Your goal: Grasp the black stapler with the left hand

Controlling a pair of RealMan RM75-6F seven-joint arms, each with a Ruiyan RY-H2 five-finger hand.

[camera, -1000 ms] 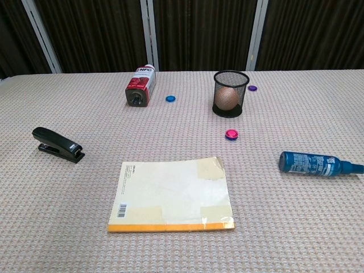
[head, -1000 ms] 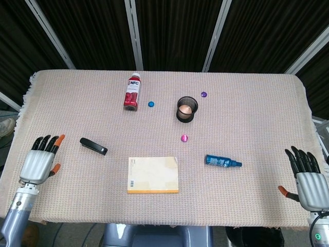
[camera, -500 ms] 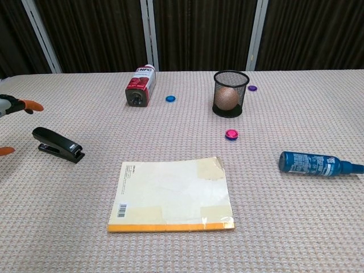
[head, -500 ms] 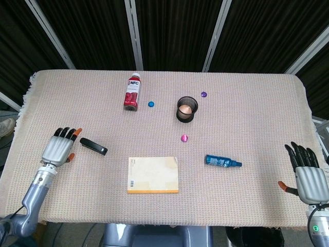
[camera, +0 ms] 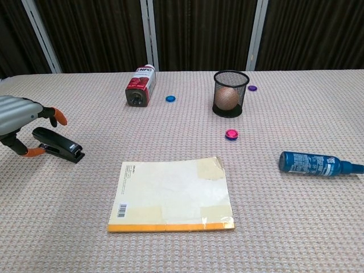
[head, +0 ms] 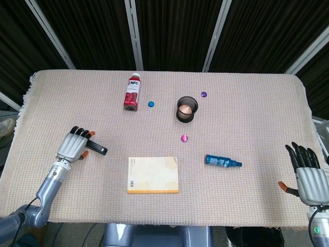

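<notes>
1. The surface (head: 257, 123) under everything is covered in a beige woven cloth.
2. The yellow-edged book (camera: 172, 194) lies flat at the near middle, and I place everything else from it.
3. My left robot hand (head: 75, 145) is to the left of the book, hovering over the rear end of the black stapler (camera: 57, 144); its fingers (camera: 55, 116) are spread with nothing gripped, the thumb low beside the stapler's back end.
4. My right robot hand (head: 308, 175) sits far to the right of the book at the surface's edge, fingers apart and holding nothing.
5. The red bottle (head: 132, 92) lies on its side beyond the book.
6. The blue bottle (camera: 316, 164) lies on its side right of the book.
7. The black mesh cup (camera: 230, 92) stands beyond the book's right corner.
</notes>
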